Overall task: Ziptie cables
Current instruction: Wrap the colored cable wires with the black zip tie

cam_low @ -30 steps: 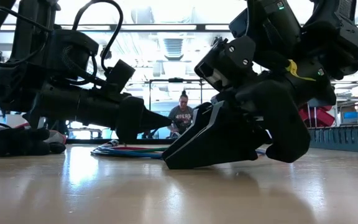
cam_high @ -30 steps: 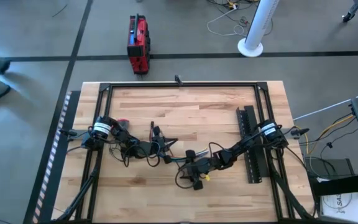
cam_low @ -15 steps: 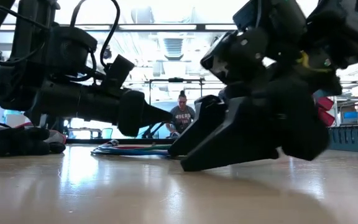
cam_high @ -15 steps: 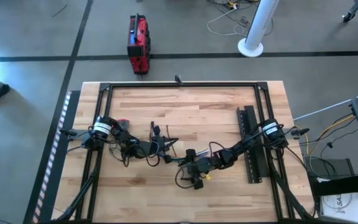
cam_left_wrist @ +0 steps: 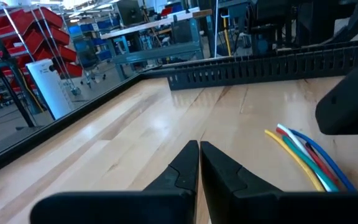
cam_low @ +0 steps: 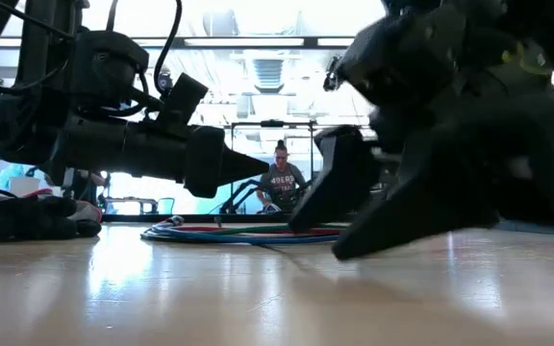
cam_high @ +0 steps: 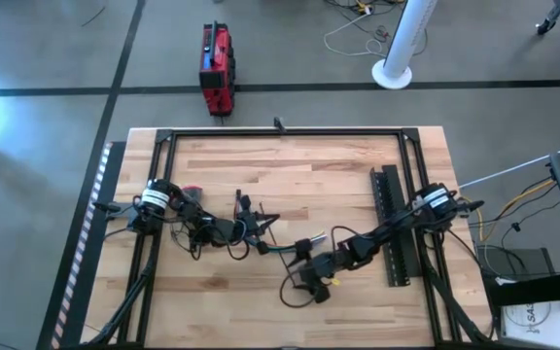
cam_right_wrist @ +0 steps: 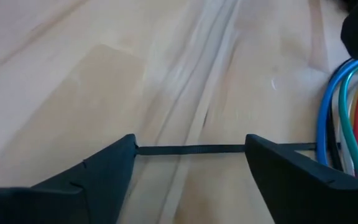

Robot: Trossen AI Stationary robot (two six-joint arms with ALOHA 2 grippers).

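The left claw (cam_left_wrist: pixel 199 163), pinched shut and empty, waits near the cables (cam_left_wrist: pixel 306 157) mid-surface. To its right, the right claw (cam_right_wrist: pixel 190 149) hangs wide over the ziptie (cam_right_wrist: pixel 191 149), which runs under the cables. Next, I'd guess: pinch the strip.

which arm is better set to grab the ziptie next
The right. In its wrist view the open right gripper straddles the ziptie lying on the table beside the cables. The left gripper is shut and the ziptie is not in its wrist view.
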